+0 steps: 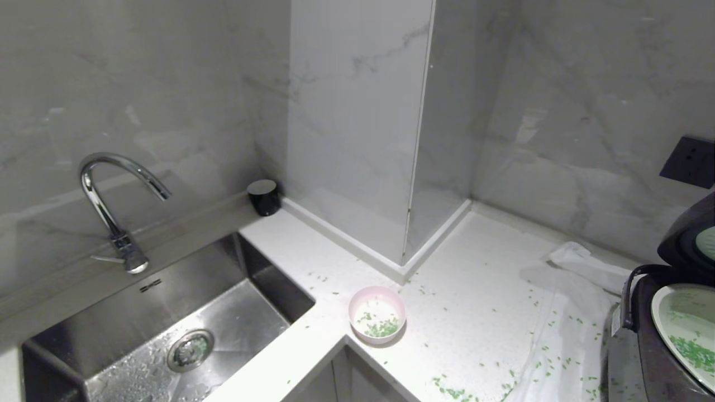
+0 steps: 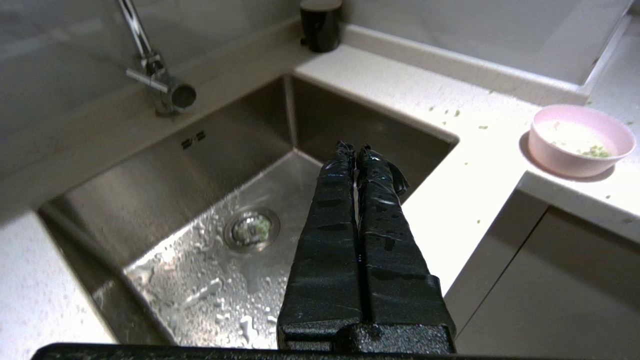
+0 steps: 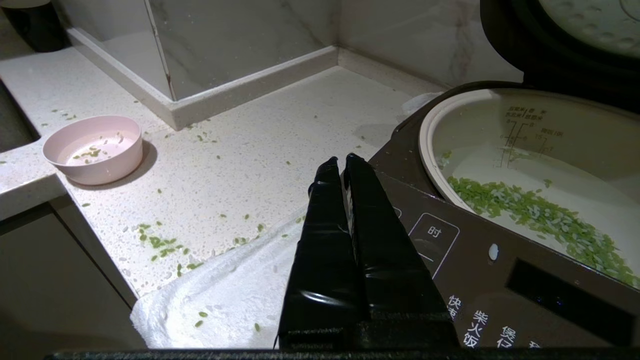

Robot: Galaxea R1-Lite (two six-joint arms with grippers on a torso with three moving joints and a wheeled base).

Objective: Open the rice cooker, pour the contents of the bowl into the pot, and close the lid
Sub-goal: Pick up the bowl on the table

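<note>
The dark brown rice cooker (image 1: 642, 340) (image 3: 500, 265) stands at the counter's right edge with its lid (image 1: 684, 234) (image 3: 540, 55) raised. Green grains (image 3: 540, 220) lie in its white-lined pot (image 1: 667, 312) (image 3: 430, 150). The pale pink bowl (image 1: 377, 314) (image 2: 575, 140) (image 3: 92, 150) sits upright near the counter's inner corner, a few green grains (image 1: 382, 328) left in it. My left gripper (image 2: 354, 148) is shut and empty over the sink, left of the bowl. My right gripper (image 3: 337, 161) is shut and empty beside the cooker's front panel. Neither arm appears in the head view.
A steel sink (image 1: 184, 312) with a curved tap (image 1: 111, 190) fills the left. A black cup (image 1: 263, 196) stands at the back wall. A white towel (image 1: 575, 312) lies under the cooker. Green grains (image 1: 452, 391) are scattered over the counter and towel. A black wall socket (image 1: 688, 162) is on the right.
</note>
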